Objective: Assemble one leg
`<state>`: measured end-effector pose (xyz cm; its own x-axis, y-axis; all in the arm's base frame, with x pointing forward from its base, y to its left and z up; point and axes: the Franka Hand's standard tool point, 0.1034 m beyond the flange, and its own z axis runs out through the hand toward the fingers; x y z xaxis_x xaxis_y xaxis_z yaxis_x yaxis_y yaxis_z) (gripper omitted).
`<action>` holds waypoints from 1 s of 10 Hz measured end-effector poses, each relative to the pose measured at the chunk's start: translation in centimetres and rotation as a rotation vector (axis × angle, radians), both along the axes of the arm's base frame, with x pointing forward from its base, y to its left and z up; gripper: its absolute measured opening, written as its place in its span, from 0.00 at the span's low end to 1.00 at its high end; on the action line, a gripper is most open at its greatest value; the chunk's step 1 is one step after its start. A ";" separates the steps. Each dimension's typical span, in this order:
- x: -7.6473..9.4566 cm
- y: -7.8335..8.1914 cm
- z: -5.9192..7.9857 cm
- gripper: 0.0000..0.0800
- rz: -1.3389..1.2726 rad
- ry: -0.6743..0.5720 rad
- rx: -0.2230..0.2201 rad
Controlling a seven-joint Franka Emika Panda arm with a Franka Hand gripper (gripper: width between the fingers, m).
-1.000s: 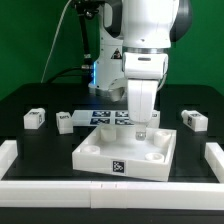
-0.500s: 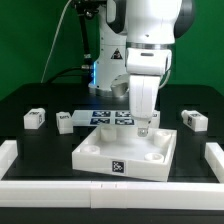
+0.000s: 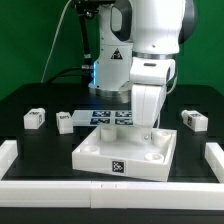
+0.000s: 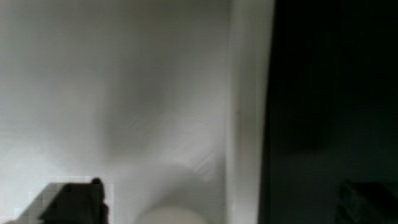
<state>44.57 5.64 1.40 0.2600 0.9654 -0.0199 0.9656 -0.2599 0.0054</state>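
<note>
exterior view shows the gripper (image 3: pixel 150 128) low over the far corner of the white panel (image 3: pixel 100 152), likely aiming at the panel's edge there. wrist view shows its fingertips (image 4: pixel 71 203) wide apart, holding nothing. the nearest leg (image 3: pixel 192 120) lies loose on the table (image 3: pixel 45 140), near the panel.

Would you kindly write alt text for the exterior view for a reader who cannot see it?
A white robot arm has its gripper at the far corner of a white square panel, on the exterior view's right, on a black table. Three small tagged legs and the marker board lie beyond the panel.
</note>
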 end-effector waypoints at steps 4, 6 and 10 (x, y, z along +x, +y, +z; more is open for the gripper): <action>0.0 -0.7 -0.6 0.64 0.005 0.000 0.005; 0.0 -0.7 -0.6 0.43 0.005 0.000 0.005; -0.1 -0.7 -0.7 0.07 0.004 0.001 0.005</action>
<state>44.50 4.92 0.74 0.2557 0.9666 -0.0153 0.9668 -0.2557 0.0031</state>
